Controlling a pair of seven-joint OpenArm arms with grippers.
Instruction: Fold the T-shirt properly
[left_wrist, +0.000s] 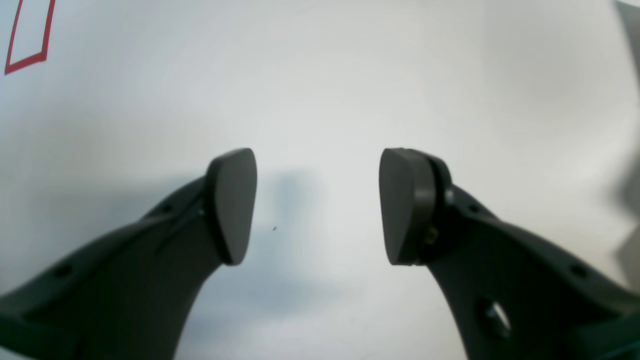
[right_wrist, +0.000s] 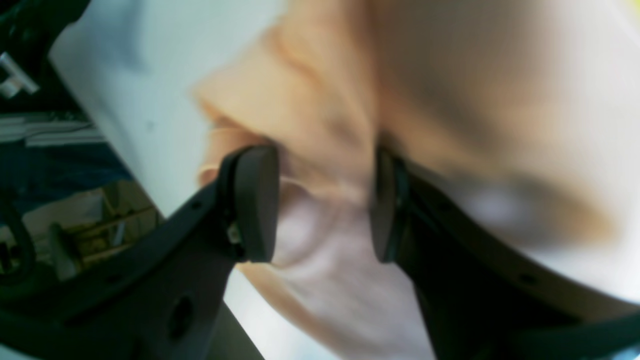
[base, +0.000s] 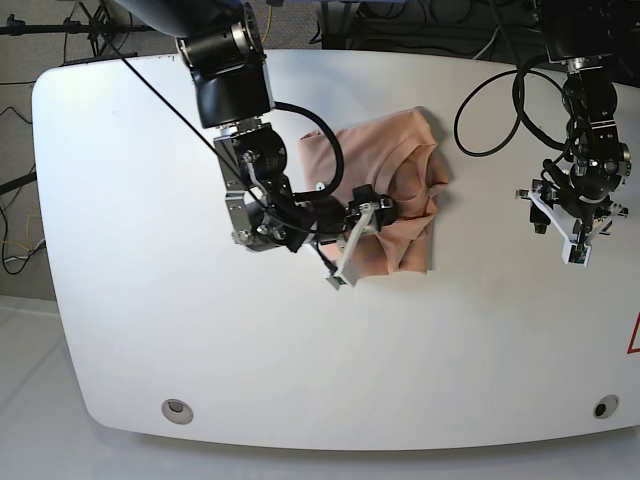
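The shirt (right_wrist: 320, 125) lies bunched between and beyond the right gripper (right_wrist: 325, 205), whose spread fingers straddle a ridge; whether the pads pinch it is hard to tell through the blur. The cloth looks soft and light, best taken at a hem or fold. The base view and the left wrist view show the left gripper (base: 578, 240), released, well apart over bare table (left_wrist: 320, 75).

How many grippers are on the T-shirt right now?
1. The right gripper is at the T-shirt, its open jaws on either side of a fold of cloth. The left gripper hangs open over the bare table, well clear of the shirt.
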